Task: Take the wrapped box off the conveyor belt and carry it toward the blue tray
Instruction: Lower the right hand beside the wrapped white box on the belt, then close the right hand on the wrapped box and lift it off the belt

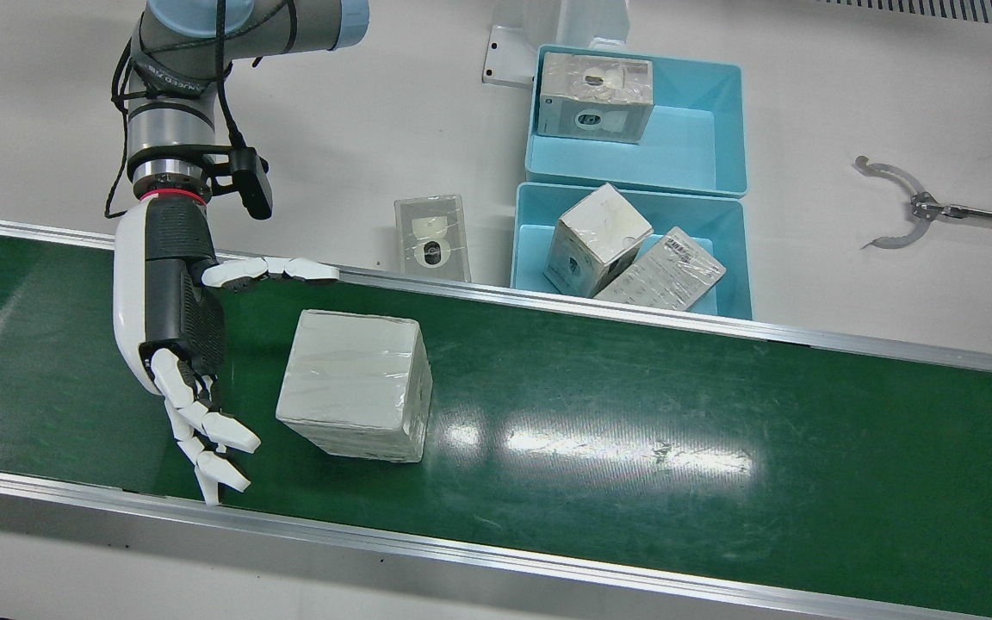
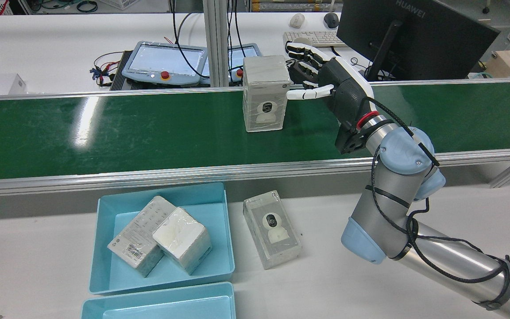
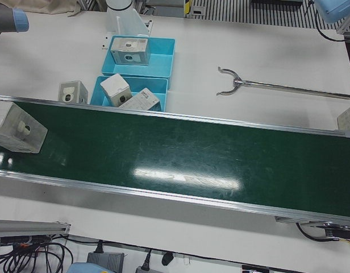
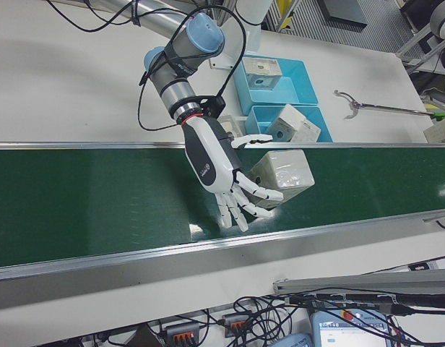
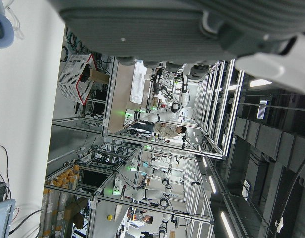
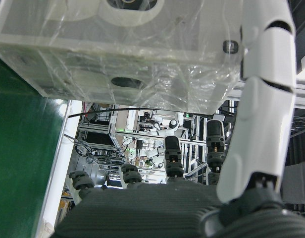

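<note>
The wrapped box [image 1: 354, 383] stands upright on the green conveyor belt [image 1: 634, 413]; it also shows in the rear view [image 2: 264, 93] and the right-front view [image 4: 284, 176]. My right hand [image 1: 173, 319] is open, fingers spread, just beside the box on the front view's left. Its thumb [image 2: 308, 94] reaches toward the box's side; I cannot tell whether it touches. The right hand view shows the box [image 6: 118, 49] close in front of the palm. The blue tray [image 1: 720, 215] lies beyond the belt. The left hand shows only as a dark blur in its own view [image 5: 157, 29].
The near blue tray holds two wrapped boxes [image 1: 599, 237]; a second blue tray [image 1: 720, 129] behind it holds one. A loose wrapped box [image 1: 432, 237] lies on the white table beside the trays. A metal grabber tool [image 1: 901, 202] lies at the right.
</note>
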Action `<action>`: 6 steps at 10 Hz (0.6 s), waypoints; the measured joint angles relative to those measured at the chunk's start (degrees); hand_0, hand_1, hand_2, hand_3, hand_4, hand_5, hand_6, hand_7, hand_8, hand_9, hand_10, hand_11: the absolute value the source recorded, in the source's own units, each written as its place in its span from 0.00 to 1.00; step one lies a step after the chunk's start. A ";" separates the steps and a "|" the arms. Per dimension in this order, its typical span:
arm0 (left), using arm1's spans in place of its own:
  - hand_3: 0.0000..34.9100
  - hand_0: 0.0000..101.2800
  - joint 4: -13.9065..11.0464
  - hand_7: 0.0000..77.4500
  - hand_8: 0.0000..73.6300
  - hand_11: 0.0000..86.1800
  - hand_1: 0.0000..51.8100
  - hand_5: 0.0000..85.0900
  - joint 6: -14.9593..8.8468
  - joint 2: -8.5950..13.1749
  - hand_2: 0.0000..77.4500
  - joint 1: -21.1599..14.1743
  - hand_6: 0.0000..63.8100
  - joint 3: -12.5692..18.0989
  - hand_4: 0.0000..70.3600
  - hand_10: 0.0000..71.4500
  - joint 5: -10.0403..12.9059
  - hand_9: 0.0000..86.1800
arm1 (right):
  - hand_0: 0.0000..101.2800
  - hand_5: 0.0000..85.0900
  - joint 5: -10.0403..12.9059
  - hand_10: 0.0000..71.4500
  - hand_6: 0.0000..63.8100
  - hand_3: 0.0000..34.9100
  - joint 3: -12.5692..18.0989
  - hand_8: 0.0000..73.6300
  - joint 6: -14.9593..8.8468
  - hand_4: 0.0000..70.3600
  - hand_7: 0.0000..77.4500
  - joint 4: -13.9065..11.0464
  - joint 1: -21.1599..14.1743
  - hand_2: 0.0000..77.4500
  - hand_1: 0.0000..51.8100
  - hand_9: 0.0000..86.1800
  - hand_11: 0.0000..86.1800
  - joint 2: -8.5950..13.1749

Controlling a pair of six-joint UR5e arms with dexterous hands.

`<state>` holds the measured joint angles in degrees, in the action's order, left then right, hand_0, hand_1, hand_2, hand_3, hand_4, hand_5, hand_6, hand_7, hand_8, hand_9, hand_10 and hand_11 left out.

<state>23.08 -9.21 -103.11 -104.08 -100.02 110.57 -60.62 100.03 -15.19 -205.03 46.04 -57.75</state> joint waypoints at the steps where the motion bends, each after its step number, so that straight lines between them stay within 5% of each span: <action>1: 0.00 0.00 0.00 0.01 0.01 0.00 0.00 0.01 0.00 0.00 0.01 0.00 0.00 0.00 0.00 0.01 0.00 0.00 | 0.45 0.22 0.00 0.04 0.00 0.87 -0.12 0.02 0.02 0.26 0.29 0.01 -0.03 0.19 0.21 0.09 0.06 0.00; 6: 0.00 0.00 0.00 0.01 0.01 0.00 0.00 0.01 0.00 0.00 0.01 0.00 0.00 0.00 0.00 0.01 0.00 0.00 | 0.45 0.24 0.06 0.06 0.00 0.87 -1.03 0.01 0.19 0.29 0.29 0.07 -0.13 0.21 0.21 0.08 0.06 -0.03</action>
<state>23.08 -9.21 -103.11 -104.08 -100.01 110.57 -60.56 99.00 -15.00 -204.96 45.91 -57.78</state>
